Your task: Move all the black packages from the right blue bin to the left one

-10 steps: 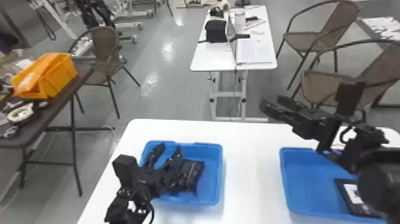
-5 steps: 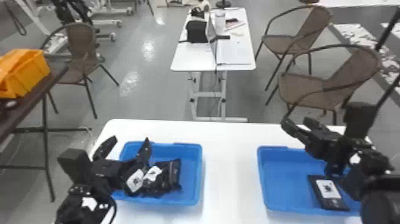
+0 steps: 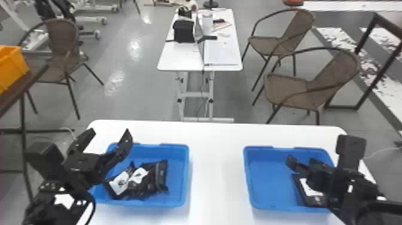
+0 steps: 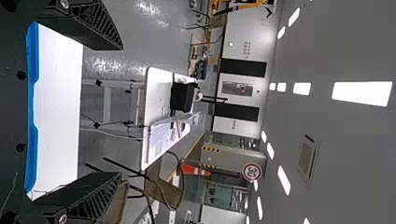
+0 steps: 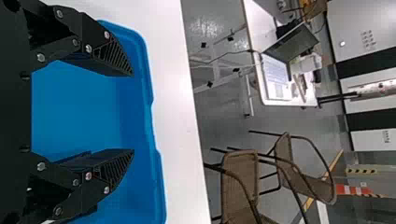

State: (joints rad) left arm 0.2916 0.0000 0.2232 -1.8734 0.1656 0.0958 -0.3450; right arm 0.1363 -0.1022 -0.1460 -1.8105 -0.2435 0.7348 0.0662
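Over on the left, the left gripper (image 3: 110,131) is hovering above the left bin's (image 3: 178,179) outer side, jaws standing wide apart, holding nothing! Black packages (image 3: 149,181) are lying bunched together in that bin. And across the table (image 3: 218,167), the right gripper (image 3: 300,160) is hanging over the right bin (image 3: 269,179), jaws gaping and empty, while another black package (image 3: 307,190) is lying inside, partly hidden by the arm.

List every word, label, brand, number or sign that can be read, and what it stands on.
"30": round red-rimmed sign, background.
White labels on the black packages: too small to read.
Marks on the far wall: too small to read.
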